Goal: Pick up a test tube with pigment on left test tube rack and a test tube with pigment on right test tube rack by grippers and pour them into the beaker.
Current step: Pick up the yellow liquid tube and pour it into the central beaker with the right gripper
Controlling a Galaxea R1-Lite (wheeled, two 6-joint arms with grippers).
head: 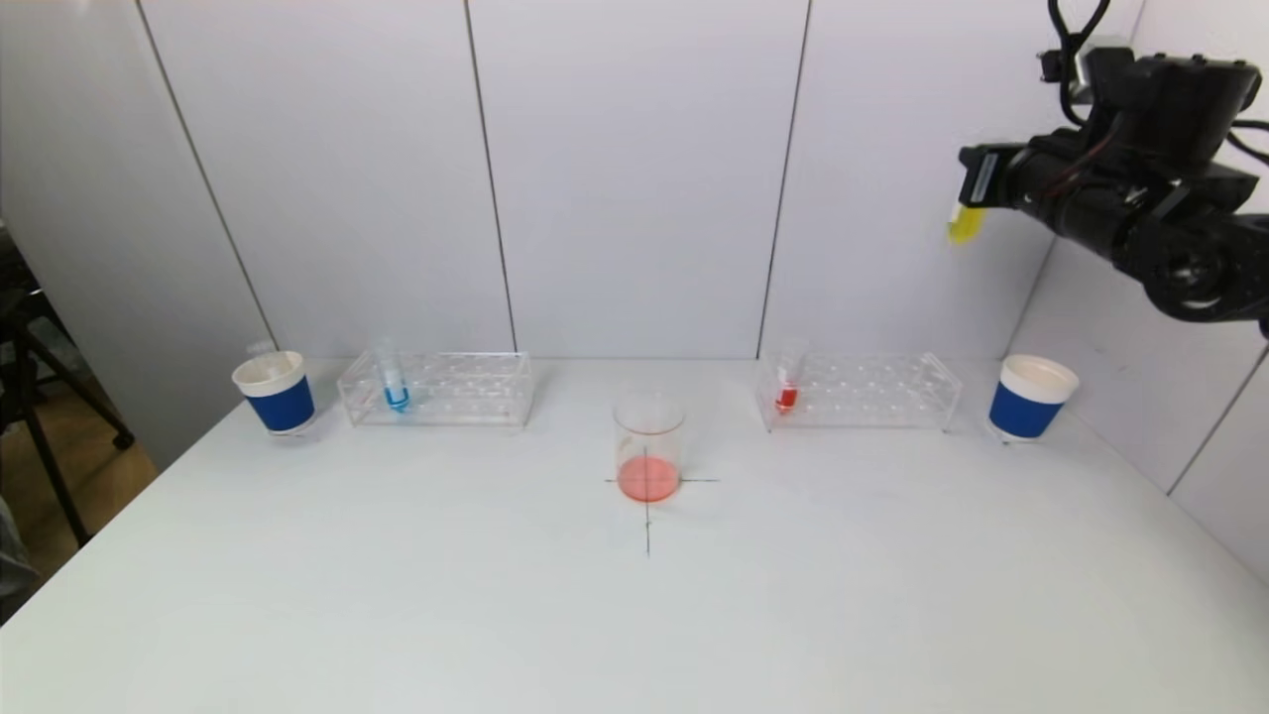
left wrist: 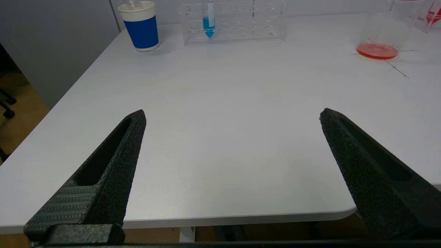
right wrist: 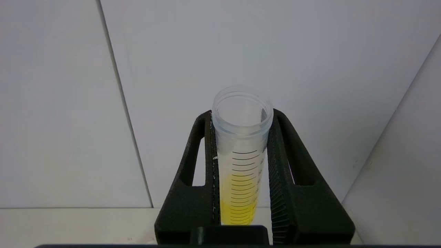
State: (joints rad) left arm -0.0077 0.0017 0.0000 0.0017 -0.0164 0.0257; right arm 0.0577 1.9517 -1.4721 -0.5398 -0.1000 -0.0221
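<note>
Upright yellow test tube [right wrist: 241, 165], mouth skyward

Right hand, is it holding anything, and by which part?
The right hand grips a test tube of yellow pigment by its graduated body, below the open rim, raised high at the right. The left hand holds nothing.

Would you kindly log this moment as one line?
right gripper: shut on yellow test tube, raised | left gripper: open, idle | beaker: red liquid

No readable text anywhere. The tube [right wrist: 241, 162], centre of the right wrist frame, bears black graduation lines, seemingly without numbers; the cups [head: 275, 391] show plain blue bands.
</note>
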